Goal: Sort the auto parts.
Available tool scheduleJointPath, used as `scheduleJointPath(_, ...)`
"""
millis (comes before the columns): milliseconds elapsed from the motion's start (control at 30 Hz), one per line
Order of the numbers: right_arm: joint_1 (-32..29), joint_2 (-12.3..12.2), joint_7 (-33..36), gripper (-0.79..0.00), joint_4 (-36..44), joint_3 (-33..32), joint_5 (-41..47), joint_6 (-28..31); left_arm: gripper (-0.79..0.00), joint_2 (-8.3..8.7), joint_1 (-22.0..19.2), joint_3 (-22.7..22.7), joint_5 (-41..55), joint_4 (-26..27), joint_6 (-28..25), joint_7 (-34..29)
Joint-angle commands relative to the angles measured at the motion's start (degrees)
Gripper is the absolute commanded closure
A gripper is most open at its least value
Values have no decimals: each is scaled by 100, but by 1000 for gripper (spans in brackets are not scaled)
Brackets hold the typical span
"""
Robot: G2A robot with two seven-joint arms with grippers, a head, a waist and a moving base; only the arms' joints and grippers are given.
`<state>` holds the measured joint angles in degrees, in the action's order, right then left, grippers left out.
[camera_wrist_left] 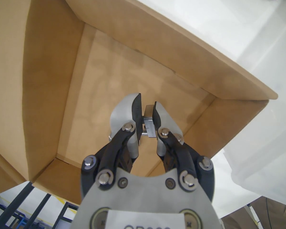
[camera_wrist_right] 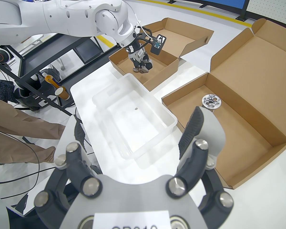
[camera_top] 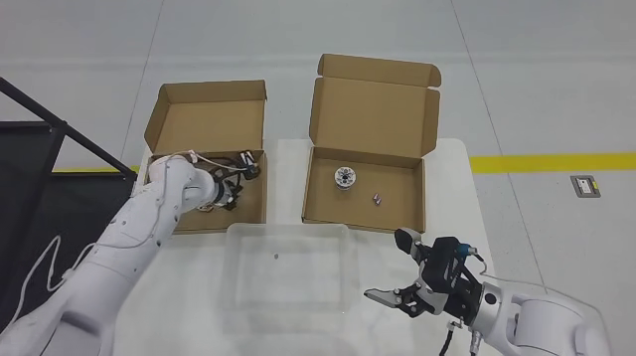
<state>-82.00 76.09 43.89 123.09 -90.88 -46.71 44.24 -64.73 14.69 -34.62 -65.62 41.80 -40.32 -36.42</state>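
The box (camera_top: 397,207) is brown, the bin (camera_top: 288,227) translucent white, the round part (camera_top: 344,177) silver.

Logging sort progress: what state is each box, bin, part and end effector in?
Left brown cardboard box: lid open.
Right brown cardboard box: lid open.
Clear plastic bin: upright, one tiny speck inside.
Round silver metal part: flat in right box.
Small dark part: loose beside it.
Left end effector: shut on small grey metal piece, above left box.
Right end effector: open, empty.
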Motion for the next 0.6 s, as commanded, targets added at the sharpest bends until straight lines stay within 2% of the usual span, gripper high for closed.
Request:
scheduleJointPath(0,0,0,0,-785,0,0,0,0,-68,-80,-57,43,-36,-165,20,56)
scheduleJointPath(33,0,0,0,-785,0,0,0,0,-77,-119,-87,56,-44,-249,16,90)
scheduleJointPath(200,0,0,0,-785,0,0,0,0,-252,-277,-198,73,-69,-632,0,273)
scheduleJointPath(367,0,0,0,-785,0,0,0,0,-336,-369,-272,37,-114,-917,-61,422)
scheduleJointPath(567,0,0,0,-785,0,0,0,0,-366,-361,-356,-144,-69,-1029,-335,654)
